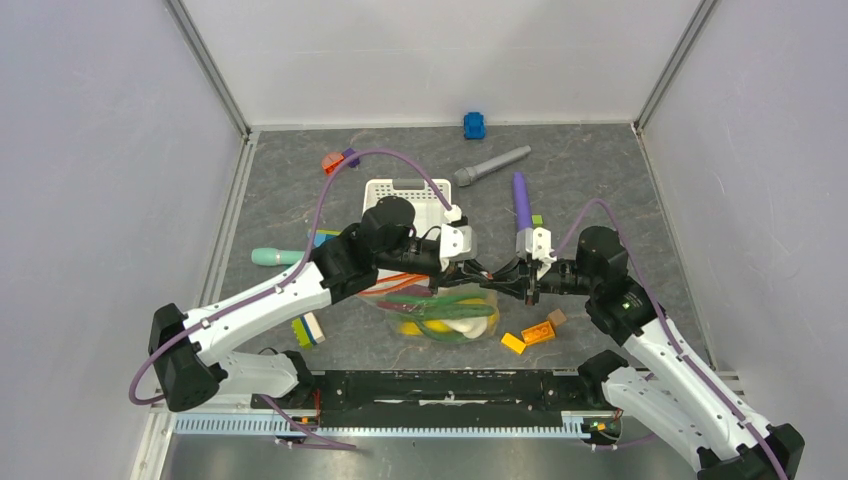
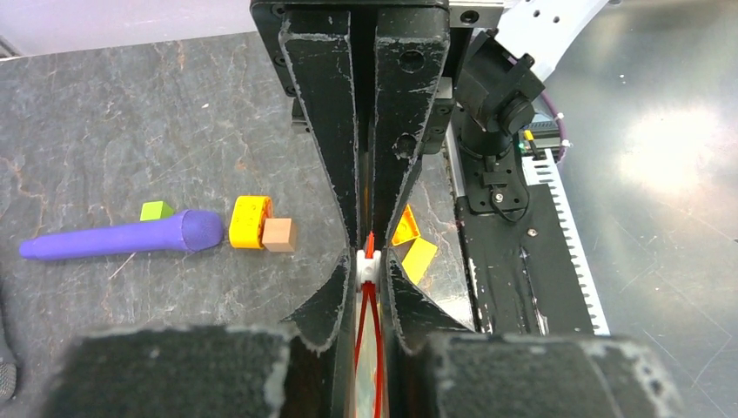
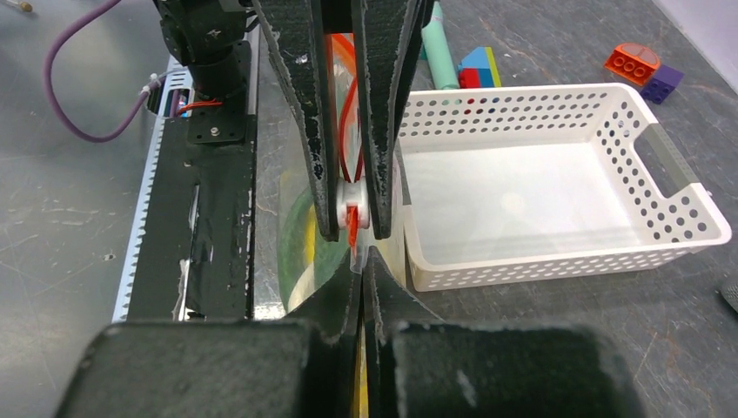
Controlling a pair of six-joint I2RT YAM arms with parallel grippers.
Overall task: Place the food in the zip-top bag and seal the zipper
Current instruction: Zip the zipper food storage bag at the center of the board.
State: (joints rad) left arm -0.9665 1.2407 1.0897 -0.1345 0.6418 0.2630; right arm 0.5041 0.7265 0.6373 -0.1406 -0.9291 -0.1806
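Note:
The clear zip-top bag [image 1: 445,318] hangs from my grippers in front of the arm bases. The food inside it shows as green pieces [image 1: 440,300], a yellow piece [image 1: 418,326] and a whitish piece [image 1: 472,312]. The orange-red zipper [image 1: 400,281] runs along the bag's far edge. My left gripper [image 1: 480,270] is shut on the zipper's white slider [image 2: 369,266], with the two red strips [image 2: 377,357] running between its fingers. My right gripper [image 1: 516,279] faces it, tip to tip, and is shut on the bag's clear end [image 3: 359,259] just past the slider [image 3: 352,214].
A white slotted basket [image 1: 405,193] stands just behind the bag. A long purple cylinder [image 1: 522,200], a grey cylinder [image 1: 490,165] and a blue toy [image 1: 474,125] lie at the back. Orange and yellow blocks [image 1: 530,337] lie right of the bag, and a teal cylinder [image 1: 275,256] lies to its left.

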